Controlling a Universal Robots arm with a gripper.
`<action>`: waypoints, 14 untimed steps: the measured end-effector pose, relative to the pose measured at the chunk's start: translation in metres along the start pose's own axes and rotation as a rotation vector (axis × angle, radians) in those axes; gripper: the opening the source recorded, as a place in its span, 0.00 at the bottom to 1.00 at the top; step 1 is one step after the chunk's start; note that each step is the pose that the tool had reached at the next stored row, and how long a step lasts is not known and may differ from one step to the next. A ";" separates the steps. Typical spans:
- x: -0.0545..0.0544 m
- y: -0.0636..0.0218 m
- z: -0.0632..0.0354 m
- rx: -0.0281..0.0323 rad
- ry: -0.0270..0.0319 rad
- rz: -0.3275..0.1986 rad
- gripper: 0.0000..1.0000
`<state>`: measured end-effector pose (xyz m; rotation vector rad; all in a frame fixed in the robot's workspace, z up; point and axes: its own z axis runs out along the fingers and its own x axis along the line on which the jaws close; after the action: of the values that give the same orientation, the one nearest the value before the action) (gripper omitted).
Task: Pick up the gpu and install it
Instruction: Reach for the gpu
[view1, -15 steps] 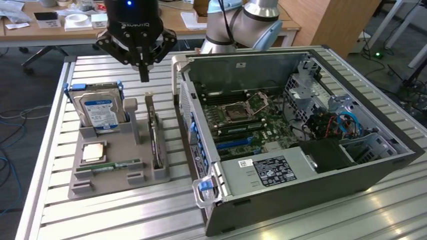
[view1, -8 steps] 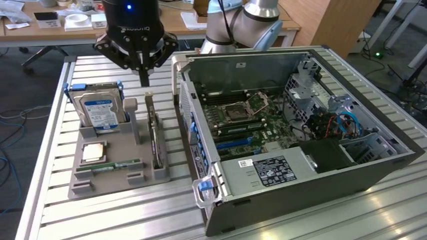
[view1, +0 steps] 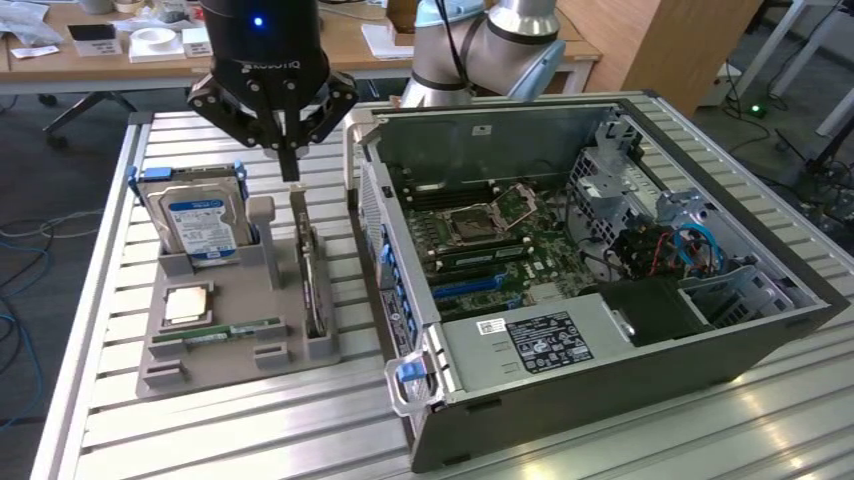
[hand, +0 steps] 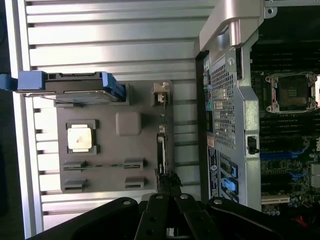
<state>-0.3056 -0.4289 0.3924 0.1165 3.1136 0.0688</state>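
The ribbed aluminium surface (view1: 200, 440) carries an open grey steel computer case (view1: 467, 140) with its green motherboard exposed. Over the exterior view's left of the case hangs the glossy black end effector (view1: 290, 172), its fingers pinched together in the air above the gpu (view1: 311, 280). The gpu, a thin dark card, stands on edge in the right slot of a matte grey plastic tray (view1: 227, 345), just beside the case. Farther left, the tray holds an upright silver hard drive (view1: 200, 218) in blue rails, a square metallic processor (view1: 187, 303) and a narrow green memory stick (view1: 220, 333).
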 end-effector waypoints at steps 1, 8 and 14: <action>0.000 0.0000 0.0000 -0.0001 0.0000 0.000 0.11; 0.006 -0.0007 -0.0001 0.0000 0.0001 0.000 0.11; 0.007 -0.0019 0.0000 0.0000 0.0000 0.000 0.11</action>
<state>-0.3125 -0.4303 0.3922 0.1167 3.1136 0.0689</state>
